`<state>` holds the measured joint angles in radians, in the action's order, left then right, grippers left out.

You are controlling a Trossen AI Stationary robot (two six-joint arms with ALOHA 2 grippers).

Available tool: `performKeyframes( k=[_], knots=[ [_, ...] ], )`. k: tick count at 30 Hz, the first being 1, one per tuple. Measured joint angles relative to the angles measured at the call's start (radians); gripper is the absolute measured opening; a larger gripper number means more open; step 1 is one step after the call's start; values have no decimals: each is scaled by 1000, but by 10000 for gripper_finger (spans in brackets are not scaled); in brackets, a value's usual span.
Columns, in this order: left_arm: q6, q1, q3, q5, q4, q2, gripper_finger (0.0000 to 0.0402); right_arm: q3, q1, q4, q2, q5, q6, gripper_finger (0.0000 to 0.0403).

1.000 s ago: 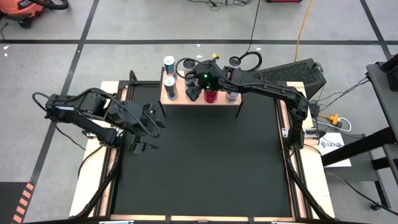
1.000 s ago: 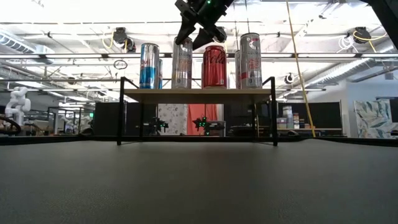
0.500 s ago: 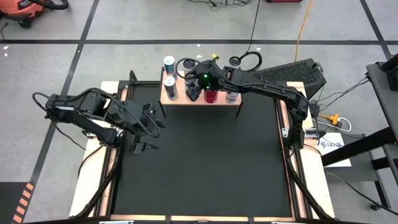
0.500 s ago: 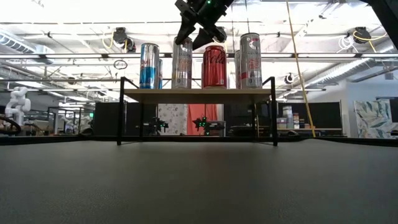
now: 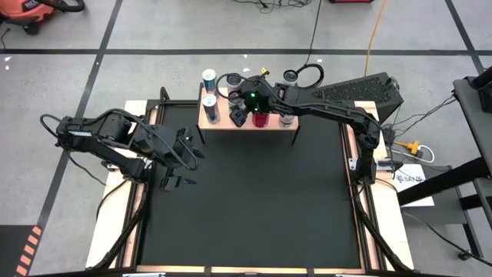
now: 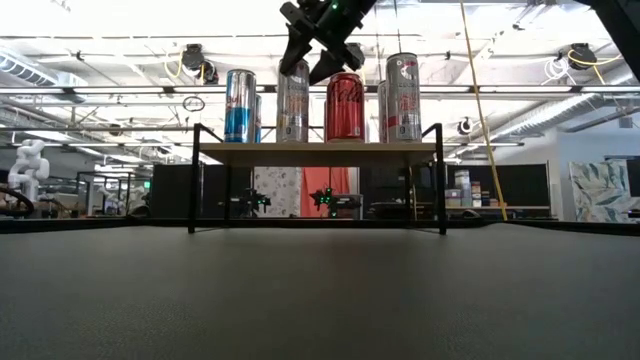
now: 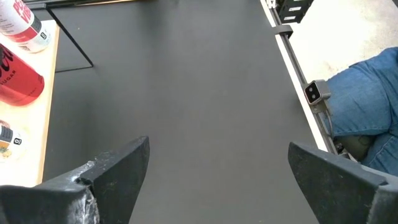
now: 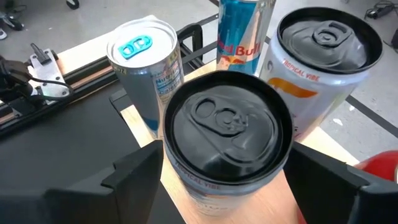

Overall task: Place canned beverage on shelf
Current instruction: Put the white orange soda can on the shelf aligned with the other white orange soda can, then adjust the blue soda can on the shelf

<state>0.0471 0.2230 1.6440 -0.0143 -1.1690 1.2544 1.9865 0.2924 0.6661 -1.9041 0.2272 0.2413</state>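
Basically the silver can (image 8: 227, 140) stands upright on the shelf (image 6: 320, 153) among other cans, set down. Right gripper (image 6: 312, 62) sits just above its top, jaws spread clear, likely releasing. Left gripper (image 5: 181, 163) waits open over the table's left.

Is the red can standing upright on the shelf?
Yes, the red can stands upright on the shelf, among the other cans.
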Motion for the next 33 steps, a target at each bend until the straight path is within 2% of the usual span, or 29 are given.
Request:
performKeyframes(
  k=[14, 25, 33],
  knots=[
    [1, 0, 0, 0, 0, 0, 387, 1, -1, -12, 46, -2, -17, 306],
    [1, 0, 0, 0, 0, 0, 387, 2, -1, 53, 183, -194, -18, 306],
    [2, 0, 0, 0, 1, 0, 387, 2, -1, 183, 280, -205, -25, 306]
  ],
)
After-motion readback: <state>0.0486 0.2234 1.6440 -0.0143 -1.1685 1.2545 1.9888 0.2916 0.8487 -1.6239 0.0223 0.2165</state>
